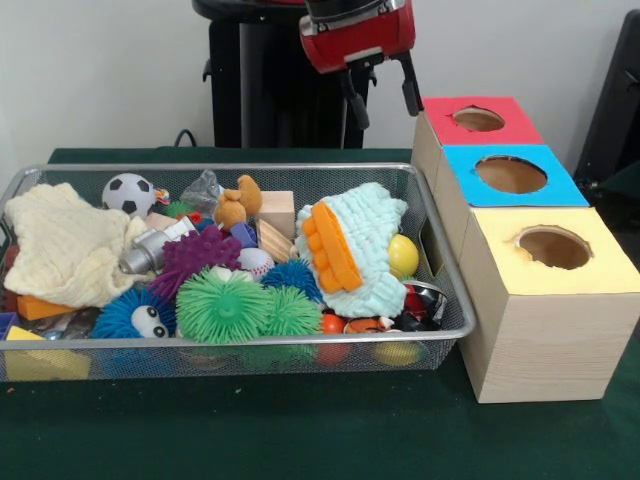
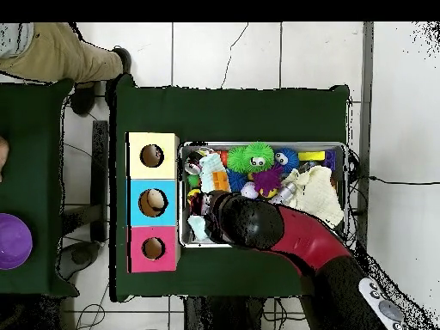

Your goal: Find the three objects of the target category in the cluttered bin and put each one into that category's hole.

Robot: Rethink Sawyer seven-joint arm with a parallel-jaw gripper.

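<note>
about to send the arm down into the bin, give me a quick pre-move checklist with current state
1. Gripper open and empty: ok, fingers apart, nothing between them.
2. Gripper clear of the bin: ok, raised above the far rim.
3. Red hole, blue hole, yellow hole unblocked: ok in the front view; overhead shows something pale inside the blue one.
4. Target category known: cannot tell.
5. Items reachable: not ok, cream cloth and mint cloth cover part of the pile.
6. Person clear of the arm: ok, at the edge.

A person's leg (image 2: 60, 53); purple bowl (image 2: 13, 241) aside.
</note>
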